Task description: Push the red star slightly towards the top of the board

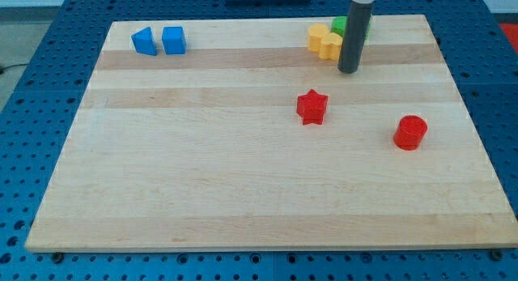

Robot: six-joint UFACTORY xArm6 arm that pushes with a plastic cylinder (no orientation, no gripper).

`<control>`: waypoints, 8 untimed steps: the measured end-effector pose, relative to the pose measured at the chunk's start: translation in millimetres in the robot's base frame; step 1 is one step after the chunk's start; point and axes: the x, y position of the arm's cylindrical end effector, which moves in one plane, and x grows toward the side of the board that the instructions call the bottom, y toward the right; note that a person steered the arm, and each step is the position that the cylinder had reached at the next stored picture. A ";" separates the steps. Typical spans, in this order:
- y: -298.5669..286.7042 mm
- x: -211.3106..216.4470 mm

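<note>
1. The wooden board (pixel 243 192) fills most of the view, a pale plank surface lying on a blue perforated table (pixel 48 87) that shows around its edges.
2. The dark rod (pixel 356 34) comes down from the view's top, right of centre, and my tip (pixel 349 70) rests on the board near its top edge. I have no fingers to spread or press together: the arm ends in this plain rod, and it holds nothing.
3. The red cylinder (pixel 410 132) stands toward the view's right, well apart from the other blocks and lower than my tip.
4. The red star (pixel 312 107) sits a little right of the board's centre, below and to the left of my tip, with bare wood between the two. It touches no other block.
5. Two yellow blocks crowd together just left of the rod: a yellow block (pixel 317 36) whose shape I cannot tell, and a lobed yellow block (pixel 330 46) touching it. My tip is just beside the lobed one.
6. A green block (pixel 339 25) peeks out behind the rod, mostly hidden, so its shape cannot be made out.
7. Near the top left corner, a blue triangular block (pixel 144 41) and a blue cube (pixel 173 40) sit side by side, close together.
</note>
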 end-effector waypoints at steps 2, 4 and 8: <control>0.7 -7.0; 22.1 10.6; -67.2 110.2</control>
